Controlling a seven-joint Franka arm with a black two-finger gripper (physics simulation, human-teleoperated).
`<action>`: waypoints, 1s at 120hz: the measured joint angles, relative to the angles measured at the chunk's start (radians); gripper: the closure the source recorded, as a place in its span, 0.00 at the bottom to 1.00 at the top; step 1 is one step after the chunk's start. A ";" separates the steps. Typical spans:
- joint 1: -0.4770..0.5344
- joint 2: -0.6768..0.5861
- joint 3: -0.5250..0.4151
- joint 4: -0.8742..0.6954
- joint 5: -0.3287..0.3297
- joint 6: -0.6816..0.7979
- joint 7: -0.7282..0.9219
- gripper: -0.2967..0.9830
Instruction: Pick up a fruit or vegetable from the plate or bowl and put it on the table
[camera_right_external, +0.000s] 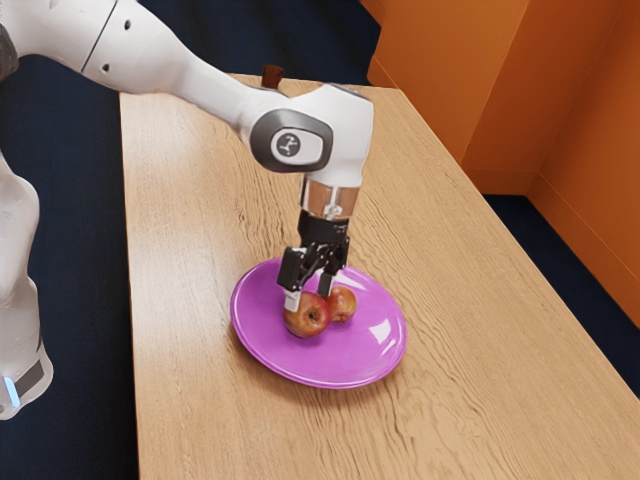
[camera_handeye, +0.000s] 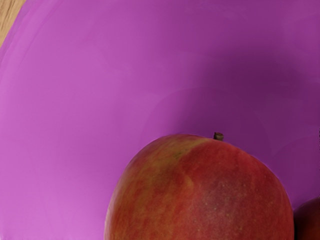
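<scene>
The black gripper (camera_right_external: 308, 298) points down over the purple plate (camera_right_external: 260, 338), its fingers apart at the upper part of a red-yellow apple (camera_right_external: 307, 318). One fingertip is at that apple's upper left side; the other reaches down behind it, close to the second apple (camera_right_external: 342, 304). Both apples rest on the plate, side by side. In the wrist view the nearer apple (camera_handeye: 200, 195) looms large at the lower edge, stem showing, with part of the other apple (camera_handeye: 307, 222) beside it on the plate (camera_handeye: 75, 110).
The wooden table (camera_right_external: 480, 350) extends around the plate on every side. A small dark brown object (camera_right_external: 271, 76) stands at the table's far edge. Orange walls (camera_right_external: 450, 90) rise beyond the table at the exterior view's right.
</scene>
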 joint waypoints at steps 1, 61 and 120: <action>0.000 0.001 0.000 0.000 -0.001 0.001 0.000 0.23; 0.025 0.094 0.001 0.001 -0.033 0.033 0.022 0.23; 0.020 0.077 0.003 0.006 -0.039 0.059 0.051 0.41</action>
